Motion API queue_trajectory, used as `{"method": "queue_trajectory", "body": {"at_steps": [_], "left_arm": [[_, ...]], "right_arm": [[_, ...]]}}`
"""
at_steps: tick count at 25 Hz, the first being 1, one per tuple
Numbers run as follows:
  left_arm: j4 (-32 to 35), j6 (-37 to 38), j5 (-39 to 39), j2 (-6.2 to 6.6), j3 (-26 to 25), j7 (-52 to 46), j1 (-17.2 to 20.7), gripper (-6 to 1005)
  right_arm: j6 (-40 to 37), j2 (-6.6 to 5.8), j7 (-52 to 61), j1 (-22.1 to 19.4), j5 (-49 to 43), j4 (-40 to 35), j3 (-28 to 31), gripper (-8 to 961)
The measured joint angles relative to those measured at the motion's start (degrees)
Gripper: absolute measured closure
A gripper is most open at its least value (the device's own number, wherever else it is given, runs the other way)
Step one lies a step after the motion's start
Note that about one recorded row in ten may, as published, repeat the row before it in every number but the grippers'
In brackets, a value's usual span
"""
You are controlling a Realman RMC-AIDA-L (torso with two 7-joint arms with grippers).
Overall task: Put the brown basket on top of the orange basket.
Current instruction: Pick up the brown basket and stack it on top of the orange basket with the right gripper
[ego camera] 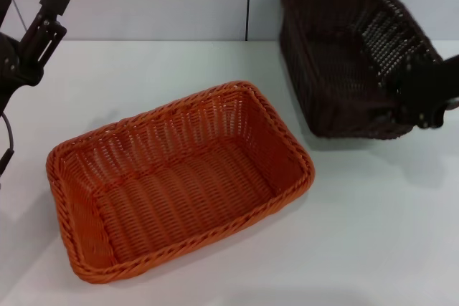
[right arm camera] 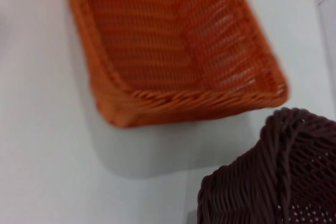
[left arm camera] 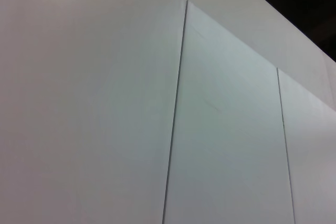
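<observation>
Head view. The brown basket (ego camera: 351,55) is at the far right, tilted and lifted off the white worktop (ego camera: 380,234): its left end sits low and near the surface, its right end rides higher, and a shadow lies beneath it. The right claw (ego camera: 428,98) is at the basket's right-hand near corner, a dark mass over the rim; it looks clamped on that rim, but the fingers merge with the dark weave, so I cannot tell their state for certain. The orange basket (ego camera: 179,177) rests flat on the worktop, centre-left, open side up, nothing in it. Its long axis runs diagonally, from near-left to far-right. The two baskets are apart, a strip of bare worktop between them. The left claw (ego camera: 36,23) is raised at the far left edge, well away from both baskets, fingers apart, idle.

Left wrist view. Only pale wall panels and their seams; no basket, no fingers.

Right wrist view. A corner of the brown basket (right arm camera: 273,177) sits close to the lens; beyond it is the orange basket (right arm camera: 173,45), one short end nearest, the gap between them visible.

Judgement: the target lies to the left of and nearer than the carried basket. The brown basket's long axis looks skewed against the orange one's, so it likely needs turning before it goes down.
</observation>
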Motion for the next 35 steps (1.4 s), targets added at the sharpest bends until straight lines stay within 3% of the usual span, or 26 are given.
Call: {"method": "queue_trajectory", "body": {"at_steps": [18, 28, 35], "left_arm": [[-0.07, 0.00, 0.43, -0.12, 0.07, -0.13, 0.01, 202], [-0.97, 0.10, 0.53, -0.02, 0.70, 0.23, 0.04, 202], [-0.97, 0.14, 0.53, 0.00, 0.77, 0.28, 0.12, 202]], "right_arm": [[-4.20, 0.66, 1.10, 0.27, 10.11, -8.23, 0.52, 794], [-8.33, 1.33, 4.41, 1.09, 13.55, -13.23, -3.15, 795], [-15.97, 0.42, 1.14, 1.39, 13.56, -14.47, -3.89, 795]]}}
